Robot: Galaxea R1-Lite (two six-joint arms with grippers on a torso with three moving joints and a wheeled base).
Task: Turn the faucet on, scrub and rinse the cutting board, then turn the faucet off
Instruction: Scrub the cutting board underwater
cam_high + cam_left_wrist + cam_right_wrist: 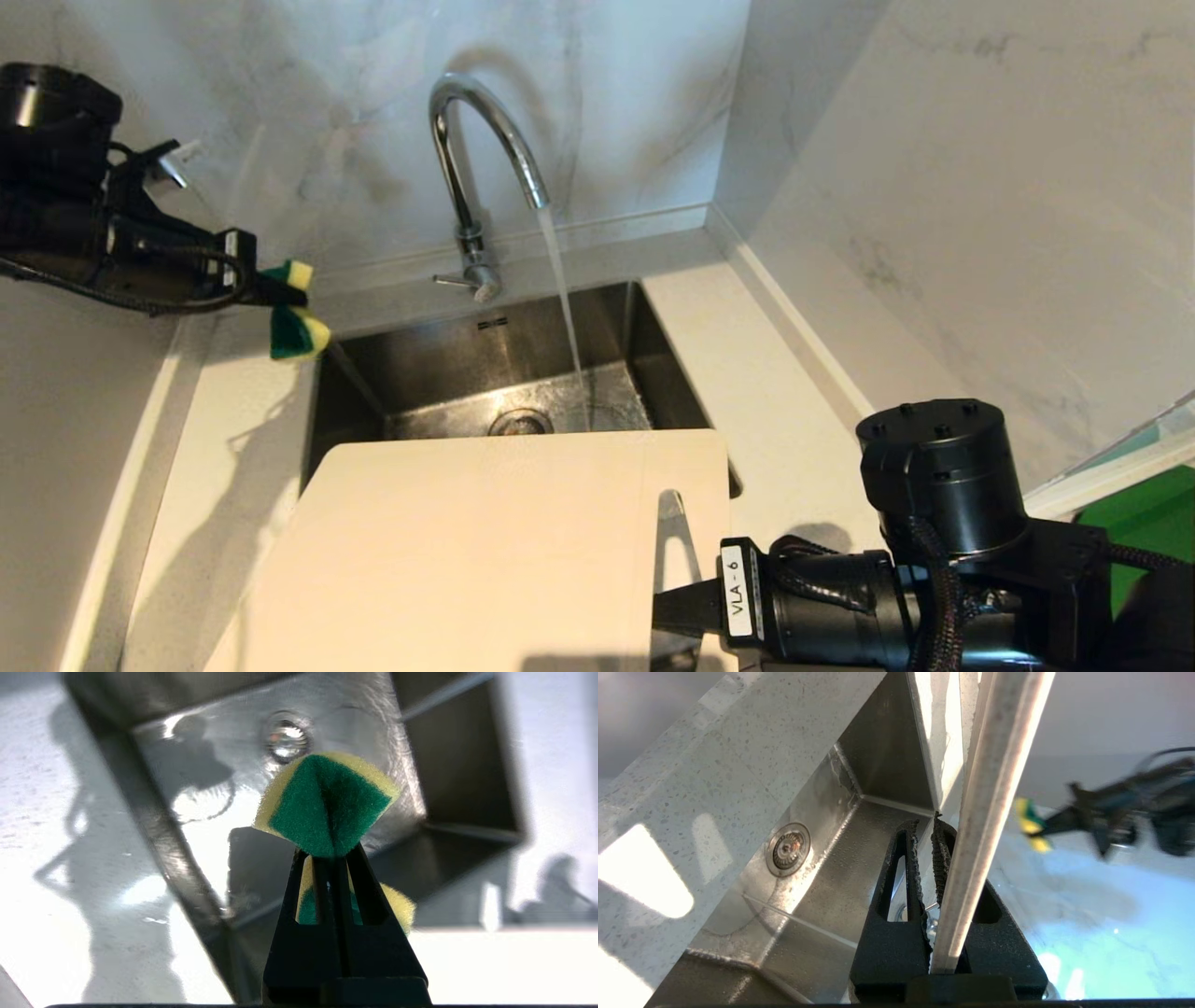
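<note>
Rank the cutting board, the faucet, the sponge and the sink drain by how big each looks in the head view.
1. cutting board, by far the largest, though it is nearest the camera.
2. faucet.
3 and 4. sponge and sink drain look about alike; the board's edge hides part of the drain, so I won't rank them.

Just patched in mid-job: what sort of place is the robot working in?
Most likely a kitchen sink corner. A chrome faucet runs water into a steel sink set in a pale countertop, with marble-look walls behind. A cutting board is held over the sink.
</note>
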